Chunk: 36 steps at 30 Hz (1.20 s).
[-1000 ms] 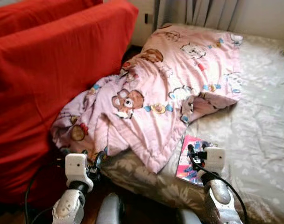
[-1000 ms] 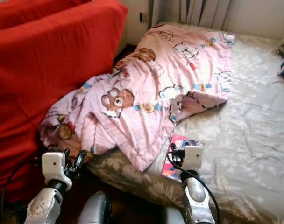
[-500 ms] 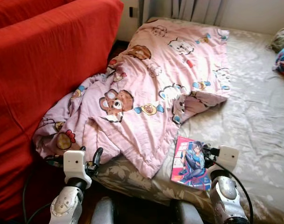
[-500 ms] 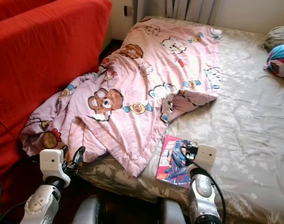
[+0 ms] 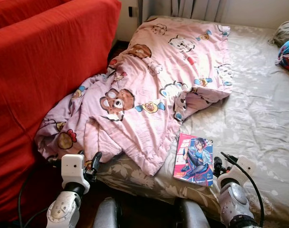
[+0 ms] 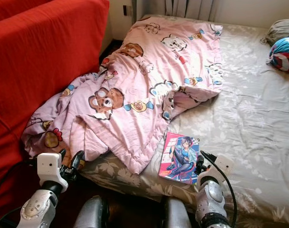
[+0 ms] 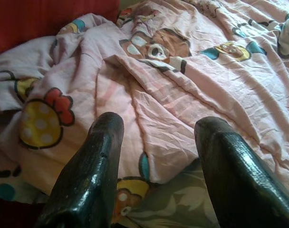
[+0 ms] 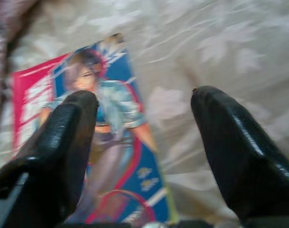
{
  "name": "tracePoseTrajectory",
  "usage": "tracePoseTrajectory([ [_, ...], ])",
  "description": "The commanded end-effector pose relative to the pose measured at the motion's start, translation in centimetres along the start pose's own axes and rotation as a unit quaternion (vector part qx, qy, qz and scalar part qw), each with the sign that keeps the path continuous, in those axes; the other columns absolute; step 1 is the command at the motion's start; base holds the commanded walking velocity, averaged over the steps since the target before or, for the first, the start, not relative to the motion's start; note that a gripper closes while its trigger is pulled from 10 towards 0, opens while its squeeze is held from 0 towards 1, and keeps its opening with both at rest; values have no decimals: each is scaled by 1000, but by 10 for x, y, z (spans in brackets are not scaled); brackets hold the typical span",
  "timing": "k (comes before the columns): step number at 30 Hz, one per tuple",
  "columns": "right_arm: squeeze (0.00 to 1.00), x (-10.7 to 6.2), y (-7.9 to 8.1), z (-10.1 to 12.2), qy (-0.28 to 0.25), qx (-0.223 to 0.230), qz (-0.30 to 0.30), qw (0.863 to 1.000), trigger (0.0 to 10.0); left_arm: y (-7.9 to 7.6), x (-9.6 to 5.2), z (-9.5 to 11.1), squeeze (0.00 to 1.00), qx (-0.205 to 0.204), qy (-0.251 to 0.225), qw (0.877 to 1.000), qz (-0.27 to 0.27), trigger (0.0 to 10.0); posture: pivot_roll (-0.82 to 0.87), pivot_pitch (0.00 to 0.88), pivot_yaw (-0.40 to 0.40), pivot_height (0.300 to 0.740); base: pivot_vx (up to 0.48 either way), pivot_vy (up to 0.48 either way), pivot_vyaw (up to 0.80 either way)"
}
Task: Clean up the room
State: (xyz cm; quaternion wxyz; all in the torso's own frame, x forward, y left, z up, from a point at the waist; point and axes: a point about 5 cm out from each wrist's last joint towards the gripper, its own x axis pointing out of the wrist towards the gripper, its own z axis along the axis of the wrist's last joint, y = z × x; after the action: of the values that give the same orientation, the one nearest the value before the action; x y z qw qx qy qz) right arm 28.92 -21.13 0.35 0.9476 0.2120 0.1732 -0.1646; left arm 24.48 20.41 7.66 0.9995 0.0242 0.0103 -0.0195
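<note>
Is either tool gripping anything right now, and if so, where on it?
Nothing is held. The right tool is open above the pink-and-blue illustrated book's edge; the left tool is open over the rumpled pink cartoon-print blanket.

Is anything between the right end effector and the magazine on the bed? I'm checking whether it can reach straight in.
Nothing visible does. The right end effector hangs open just beside the magazine's near right edge. The magazine lies flat on the bedsheet, and the pink blanket stops just short of its far left corner.
</note>
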Motion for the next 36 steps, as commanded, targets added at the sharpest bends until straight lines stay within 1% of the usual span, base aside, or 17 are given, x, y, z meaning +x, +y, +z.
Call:
tracePoseTrajectory([
  [1, 443, -2, -1, -10, 25, 2, 10, 1000, 10000, 7, -4, 0, 0, 8, 7, 1000, 2, 10000, 148, 210, 23, 620, 0, 0, 0],
  [2, 0, -3, -3, -12, 31, -3, 9, 999, 10000, 8, -4, 1, 0, 12, 7, 1000, 0, 10000, 157, 213, 31, 620, 0, 0, 0],
  [4, 0, -4, -8, -14, 37, -3, -1, 999, 10000, 10, -4, 3, 0, 19, 8, 1000, -1, 10000, 163, 217, 44, 620, 0, 0, 0],
  [5, 0, -4, -12, -14, 37, 11, -12, 999, 10000, 12, -4, 5, 0, 23, 7, 1000, -1, 10000, 167, 224, 54, 620, 0, 0, 0],
  [8, 0, -5, -14, -15, 34, 34, -16, 999, 10000, 16, -3, 6, 0, 29, 12, 1000, -2, 10000, 167, 238, 73, 620, 0, 0, 0],
  [13, 0, -6, -22, -14, 25, 62, -19, 998, 10000, 17, -6, 9, 0, 37, 17, 999, -11, 10000, 178, 275, 108, 620, 0, 0, 0],
  [18, 0, -7, -23, -13, 15, 83, -8, 996, 10000, 18, -9, 10, 0, 41, 23, 999, -16, 10000, 183, 297, 120, 620, 0, 0, 0],
  [22, 0, -7, -20, -13, 12, 96, 16, 995, 10000, 23, -12, 11, 0, 46, 28, 998, -13, 10000, 190, 306, 129, 620, 0, 0, 0],
  [26, 0, -7, -20, -14, 15, 97, 19, 995, 10000, 22, -11, 13, 0, 49, 29, 998, -17, 10000, 192, 306, 133, 620, 0, 0, 0],
  [28, 0, -7, -19, -14, 14, 110, 22, 994, 10000, 22, -10, 14, 0, 49, 28, 998, -18, 10000, 192, 305, 135, 620, 0, 0, 0],
  [29, 0, -7, -19, -14, 15, 133, 28, 991, 10000, 22, -10, 15, 0, 50, 27, 998, -19, 10000, 193, 305, 137, 620, 0, 0, 0],
  [30, 0, -7, -20, -15, 16, 144, 29, 989, 10000, 21, -9, 15, 0, 52, 27, 998, -21, 10000, 193, 305, 137, 620, 0, 0, 0],
  [31, 0, -9, -22, -18, 18, 182, 31, 983, 10000, 21, -9, 16, 0, 55, 27, 998, -24, 10000, 196, 303, 141, 620, 0, 0, 0],
  [32, 0, -10, -23, -20, 20, 207, 33, 977, 10000, 21, -9, 16, 0, 55, 26, 998, -25, 10000, 196, 303, 141, 620, 0, 0, 0],
  [34, 0, -12, -25, -24, 25, 246, 38, 968, 10000, 20, -9, 17, 0, 56, 25, 998, -27, 10000, 199, 301, 144, 620, 0, 0, 0],
  [35, 0, -13, -27, -26, 28, 259, 41, 965, 10000, 20, -9, 18, 0, 57, 25, 998, -28, 10000, 202, 301, 146, 620, 0, 0, 0],
  [36, 0, -13, -27, -26, 28, 259, 41, 965, 10000, 20, -9, 18, 0, 57, 25, 998, -28, 10000, 202, 301, 146, 620, 0, 0, 0],
])
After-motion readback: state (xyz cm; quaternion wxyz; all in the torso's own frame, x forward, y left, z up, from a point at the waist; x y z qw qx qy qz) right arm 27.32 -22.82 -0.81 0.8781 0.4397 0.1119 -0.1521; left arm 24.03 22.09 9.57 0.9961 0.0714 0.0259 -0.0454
